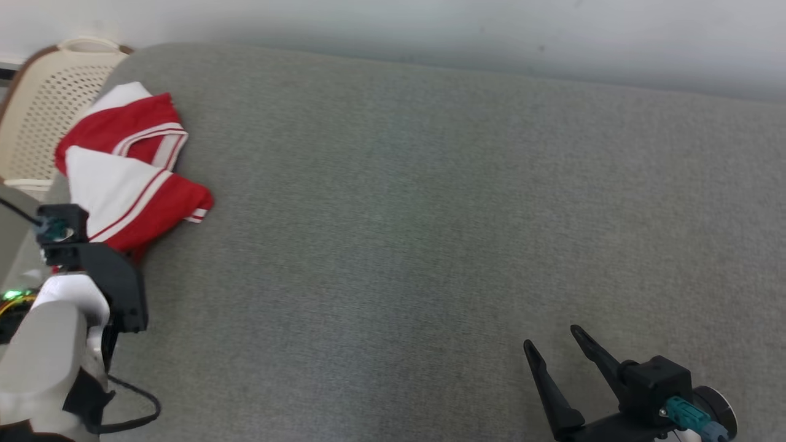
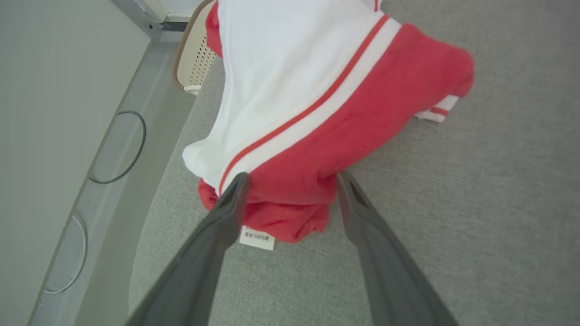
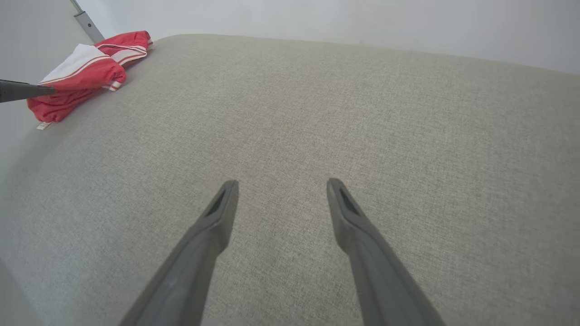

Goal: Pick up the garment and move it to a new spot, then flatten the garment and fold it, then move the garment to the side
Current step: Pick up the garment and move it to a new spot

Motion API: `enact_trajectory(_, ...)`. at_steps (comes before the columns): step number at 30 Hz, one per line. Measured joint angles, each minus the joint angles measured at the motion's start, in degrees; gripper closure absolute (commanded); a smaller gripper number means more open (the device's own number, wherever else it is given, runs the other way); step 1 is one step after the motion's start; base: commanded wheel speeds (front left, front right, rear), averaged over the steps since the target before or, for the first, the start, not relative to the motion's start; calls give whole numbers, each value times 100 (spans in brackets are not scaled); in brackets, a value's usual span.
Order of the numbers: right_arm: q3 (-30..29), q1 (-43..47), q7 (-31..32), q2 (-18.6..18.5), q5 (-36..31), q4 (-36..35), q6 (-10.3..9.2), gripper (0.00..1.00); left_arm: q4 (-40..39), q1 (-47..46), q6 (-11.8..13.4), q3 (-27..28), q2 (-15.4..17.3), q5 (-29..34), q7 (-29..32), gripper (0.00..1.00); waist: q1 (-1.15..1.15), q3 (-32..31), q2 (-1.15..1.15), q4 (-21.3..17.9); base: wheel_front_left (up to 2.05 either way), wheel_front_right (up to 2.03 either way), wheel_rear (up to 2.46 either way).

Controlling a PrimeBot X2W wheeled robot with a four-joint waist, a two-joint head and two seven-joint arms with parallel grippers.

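The garment [image 1: 135, 178] is a red and white piece with striped trim, lying bunched at the far left edge of the grey padded surface [image 1: 430, 215]. In the left wrist view my left gripper [image 2: 292, 179] is open, its two fingertips reaching the garment's [image 2: 317, 90] near red fold, one at each side; a white label shows below the fold. My left wrist [image 1: 110, 282] hangs just in front of the cloth. My right gripper [image 1: 551, 336] is open over bare surface at the lower right, far from the garment [image 3: 81, 72], with nothing between its fingers [image 3: 282, 182].
A cream perforated basket [image 1: 43, 116] stands beyond the surface's left corner, behind the garment. The surface drops off at its left edge to a pale floor [image 2: 54, 136]. A light wall [image 1: 491, 37] runs along the far side.
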Motion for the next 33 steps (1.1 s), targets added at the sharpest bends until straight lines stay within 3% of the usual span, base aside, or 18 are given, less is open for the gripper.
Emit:
enact_trajectory(6, -74, 256, 37, -55, 7, -78, 0, 0, 498, -40, 374, -34, 76, 107, -125, 0, 0, 156, 0, -298, 0, 0, 0)
enact_trajectory(8, -70, 376, 62, -70, 20, -120, 0, 0, 651, -14, 402, -70, 91, 116, -189, 100, -2, 102, 0, -362, 0, 0, 0)
enact_trajectory(15, -142, 151, -46, 57, 64, -29, 0, 0, 636, -350, 488, -162, 131, 143, -587, 100, -1, 109, 0, -317, 0, 0, 0)
enact_trajectory(24, 35, 10, -500, 253, 312, 670, 0, 0, 602, -586, 202, -292, 156, 124, -945, 100, -2, -469, -1, -324, 0, 0, 0)
enact_trajectory(28, 48, 1, -713, 312, 417, 1003, 0, 0, 445, -689, 87, -263, -23, 12, -1148, 100, -3, -875, -1, -418, 0, 0, 0)
enact_trajectory(33, -80, 0, -972, 330, 533, 1269, 0, 0, -64, -871, -41, -299, -615, -241, -1319, 100, -3, -1422, -2, -645, 0, 0, 0)
